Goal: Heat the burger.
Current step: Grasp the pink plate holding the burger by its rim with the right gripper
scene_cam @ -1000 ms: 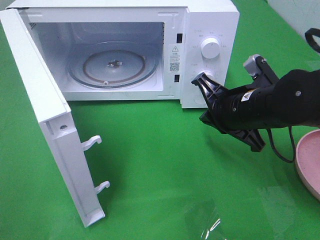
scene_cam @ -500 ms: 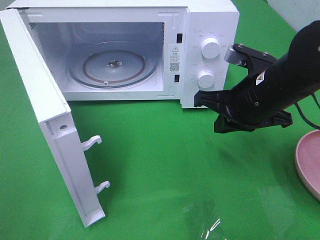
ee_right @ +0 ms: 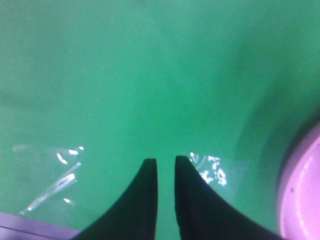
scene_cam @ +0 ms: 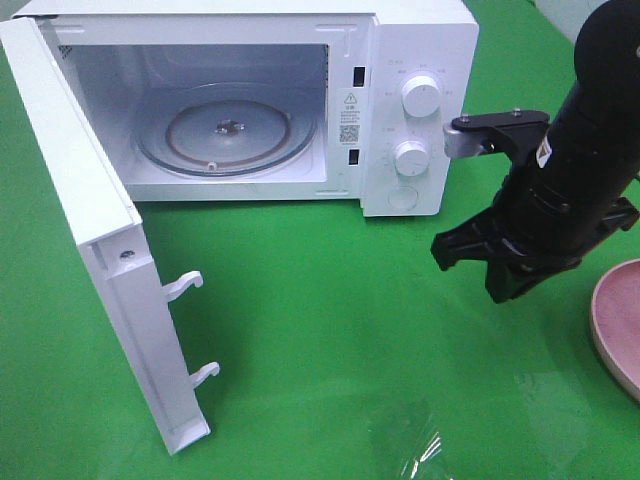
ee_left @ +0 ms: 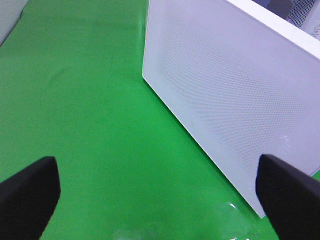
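Observation:
The burger is not in any view. The white microwave [scene_cam: 425, 50] stands at the back with its door [scene_cam: 85, 220] swung wide open. Its glass turntable [scene_cam: 228, 132] is bare. My right gripper [scene_cam: 495, 285] hangs to the right of the microwave's control panel and points down at the green cloth. In the right wrist view its fingers [ee_right: 150, 200] are almost together with nothing between them [ee_right: 165, 161]. My left gripper [ee_left: 160, 200] is wide open and empty, facing the outer side of the door [ee_left: 230, 95].
The rim of a pink plate [scene_cam: 612, 330] shows at the right edge, close to my right arm, and also in the right wrist view [ee_right: 300, 200]. Two door latch hooks [scene_cam: 185, 285] stick out from the open door. Green cloth [scene_cam: 320, 330] covers the table.
My right arm has pulled back from the microwave's lower knob, moved right and turned from lying level to pointing down. The microwave and door have not moved.

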